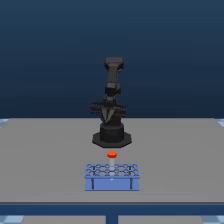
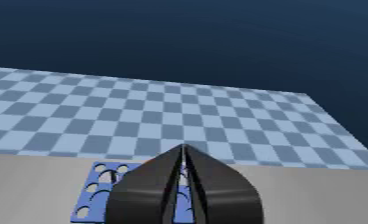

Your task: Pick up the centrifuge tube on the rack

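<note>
One rack [image 1: 112,177], one centrifuge tube [image 1: 112,154], one arm [image 1: 111,102].

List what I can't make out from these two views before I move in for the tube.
- Centrifuge tube body: exterior view shows the orange-red cap and the white body below it; finer detail is too small and blurred.
- The tube in the wrist view: not visible; the claw covers part of the rack.
- Which hole holds the tube: cannot tell.
- The rack's far side, wrist view: behind the claw.

tool [image 2: 184,150] closed, arm upright
</note>
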Controlling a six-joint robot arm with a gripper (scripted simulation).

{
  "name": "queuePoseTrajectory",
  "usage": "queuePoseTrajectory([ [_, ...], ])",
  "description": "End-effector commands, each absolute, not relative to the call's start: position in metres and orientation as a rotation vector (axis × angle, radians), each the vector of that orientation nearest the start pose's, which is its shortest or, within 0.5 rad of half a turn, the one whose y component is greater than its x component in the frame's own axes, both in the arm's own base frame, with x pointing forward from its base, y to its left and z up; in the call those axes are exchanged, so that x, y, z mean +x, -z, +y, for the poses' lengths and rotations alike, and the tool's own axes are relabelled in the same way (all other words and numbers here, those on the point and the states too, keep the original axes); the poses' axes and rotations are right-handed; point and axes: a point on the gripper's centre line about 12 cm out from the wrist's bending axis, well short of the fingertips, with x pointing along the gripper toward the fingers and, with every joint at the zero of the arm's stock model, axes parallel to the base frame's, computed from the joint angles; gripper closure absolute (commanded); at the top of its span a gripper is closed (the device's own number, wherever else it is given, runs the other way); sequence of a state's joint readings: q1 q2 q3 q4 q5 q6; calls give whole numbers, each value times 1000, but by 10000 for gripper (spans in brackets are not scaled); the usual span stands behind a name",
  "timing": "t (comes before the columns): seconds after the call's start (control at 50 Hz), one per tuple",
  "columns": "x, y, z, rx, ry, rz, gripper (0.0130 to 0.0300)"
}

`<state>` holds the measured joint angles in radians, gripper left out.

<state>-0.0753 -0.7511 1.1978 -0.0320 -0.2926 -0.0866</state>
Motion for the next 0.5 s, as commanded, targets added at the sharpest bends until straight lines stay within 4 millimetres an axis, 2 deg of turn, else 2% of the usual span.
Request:
queuePoseTrajectory([
  [0.02,226,-239,-16,-110,57,158,130],
  [0.5,226,-239,-16,-110,57,159,130],
])
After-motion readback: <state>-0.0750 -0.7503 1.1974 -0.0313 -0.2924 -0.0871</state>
